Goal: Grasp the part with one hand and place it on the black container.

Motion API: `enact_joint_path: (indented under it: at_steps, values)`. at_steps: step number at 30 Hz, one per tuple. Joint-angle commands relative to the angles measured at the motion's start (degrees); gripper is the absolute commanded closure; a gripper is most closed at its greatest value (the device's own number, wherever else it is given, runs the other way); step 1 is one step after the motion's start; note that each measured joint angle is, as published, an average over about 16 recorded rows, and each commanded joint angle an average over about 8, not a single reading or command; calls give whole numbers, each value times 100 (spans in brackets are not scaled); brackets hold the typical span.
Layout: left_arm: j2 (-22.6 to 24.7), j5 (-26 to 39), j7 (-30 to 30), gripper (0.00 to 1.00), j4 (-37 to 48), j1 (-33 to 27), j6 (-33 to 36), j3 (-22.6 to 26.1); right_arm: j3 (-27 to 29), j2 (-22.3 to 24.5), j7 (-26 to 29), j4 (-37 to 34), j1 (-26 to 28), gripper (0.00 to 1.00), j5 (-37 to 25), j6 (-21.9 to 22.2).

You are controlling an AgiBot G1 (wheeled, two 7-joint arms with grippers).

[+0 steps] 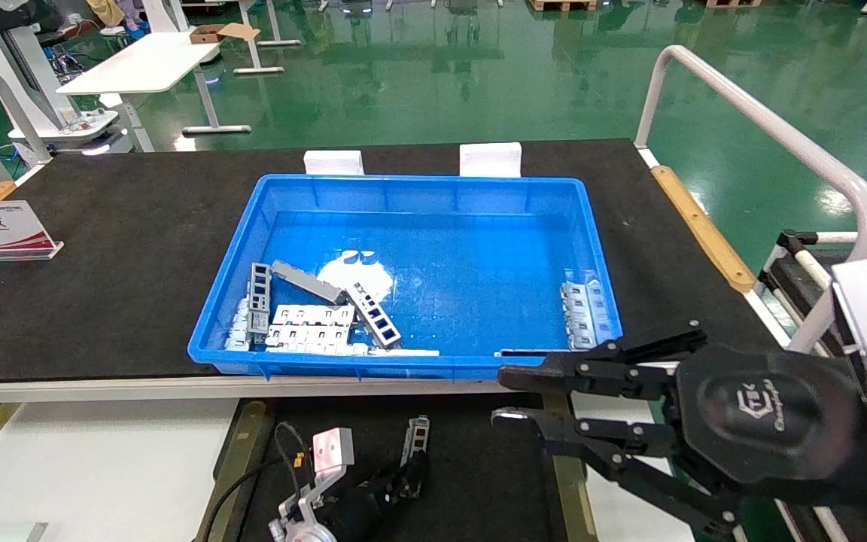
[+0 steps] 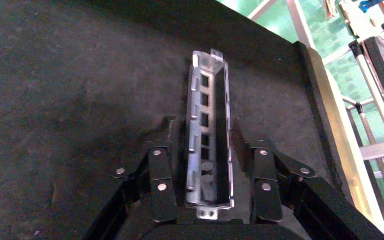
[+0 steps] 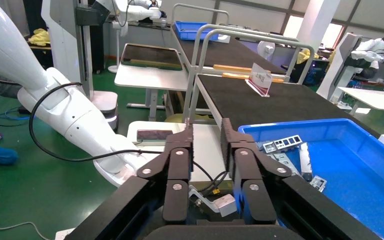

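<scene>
The part (image 1: 417, 440), a narrow silver strip with a row of rectangular cutouts, lies flat on the black container (image 1: 479, 467) below the table's front edge. My left gripper (image 1: 409, 473) straddles its near end. In the left wrist view the part (image 2: 207, 125) lies between the open fingers (image 2: 166, 137) of the left gripper (image 2: 204, 132), with a small gap on each side. My right gripper (image 1: 512, 395) hovers open and empty over the container's right rail, near the blue bin's front right corner; it also shows in the right wrist view (image 3: 206, 132).
A blue bin (image 1: 418, 181) on the black table holds several more metal parts (image 1: 313, 316) at front left and pale plates (image 1: 582, 309) at right. Brass-tan rails (image 1: 241, 444) edge the container. A sign (image 1: 1, 229) stands at left and a white railing (image 1: 780, 135) at right.
</scene>
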Motion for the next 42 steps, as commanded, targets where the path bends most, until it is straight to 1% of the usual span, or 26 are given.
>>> enact_joint_path:
  at_steps: [1,7,12,16,20,27,35,42]
  values:
    - [11,21,11,0,-12,4,10,-17,0,0,0,0,0,0,0,0]
    - [-261,267,220,0,-365,71,167,-46,-1,0,0,0,0,0,0,0]
    - [-641,547,481,0,-774,134,405,-62,-1,0,0,0,0,0,1,0]
    - [-978,779,724,0,-1125,178,756,-113,-1,0,-1,0,0,0,1,1]
    - [-1323,964,991,0,-1413,214,1320,-228,-2,1,-1,0,0,0,1,1]
    - [-1863,1102,1424,0,-1582,126,2629,-423,-2,1,-1,0,1,0,1,1]
    - [-2416,1150,1779,0,-1602,-295,4039,-562,-3,1,-1,0,1,0,2,1]
    - [-2803,1126,1968,0,-1680,-669,4971,-681,-3,1,-2,0,1,0,2,1]
